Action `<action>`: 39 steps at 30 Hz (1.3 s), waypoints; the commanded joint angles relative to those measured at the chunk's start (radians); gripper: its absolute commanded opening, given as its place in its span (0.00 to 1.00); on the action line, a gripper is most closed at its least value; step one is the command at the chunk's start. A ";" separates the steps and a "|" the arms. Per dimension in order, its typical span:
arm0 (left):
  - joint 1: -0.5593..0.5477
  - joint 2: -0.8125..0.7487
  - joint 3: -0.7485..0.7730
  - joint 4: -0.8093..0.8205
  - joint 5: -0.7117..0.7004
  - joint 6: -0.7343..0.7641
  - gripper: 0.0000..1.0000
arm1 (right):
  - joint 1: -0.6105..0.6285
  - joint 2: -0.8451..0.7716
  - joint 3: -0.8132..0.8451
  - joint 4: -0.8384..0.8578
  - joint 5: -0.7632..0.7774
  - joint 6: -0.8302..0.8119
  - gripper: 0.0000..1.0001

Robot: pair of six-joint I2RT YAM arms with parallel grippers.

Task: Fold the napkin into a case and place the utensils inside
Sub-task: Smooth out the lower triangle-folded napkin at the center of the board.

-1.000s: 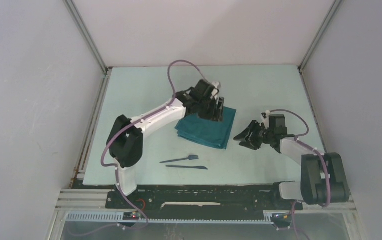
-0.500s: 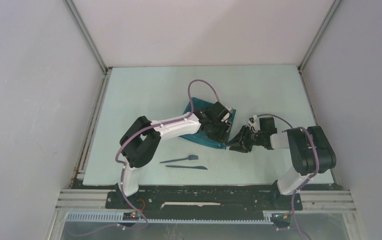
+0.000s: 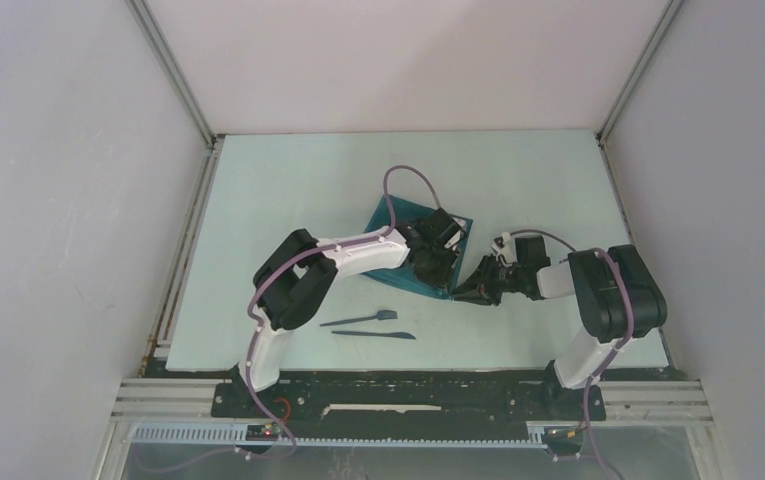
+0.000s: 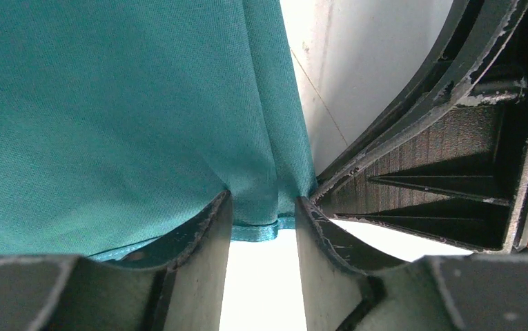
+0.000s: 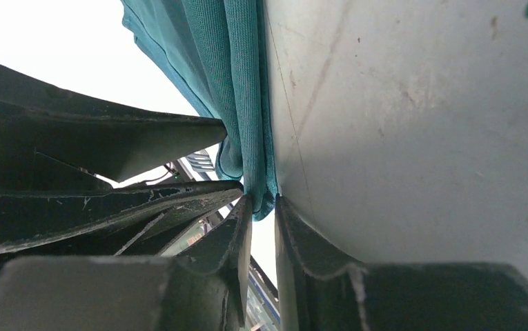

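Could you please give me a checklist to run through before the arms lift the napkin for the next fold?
1. Left gripper on the napkin: ok, the cloth edge is gathered between its jaws.
2. Right gripper on the napkin: ok, the cloth edge is pinched.
3. Every layer caught in both grips: cannot tell.
4. Fork and knife clear of the napkin: ok, they lie apart from it, side by side.
5. Room between the two grippers: cannot tell, they sit very close together.
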 commanded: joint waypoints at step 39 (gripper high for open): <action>-0.048 -0.031 0.079 -0.050 0.017 -0.004 0.00 | 0.012 0.038 0.025 0.079 0.003 0.022 0.00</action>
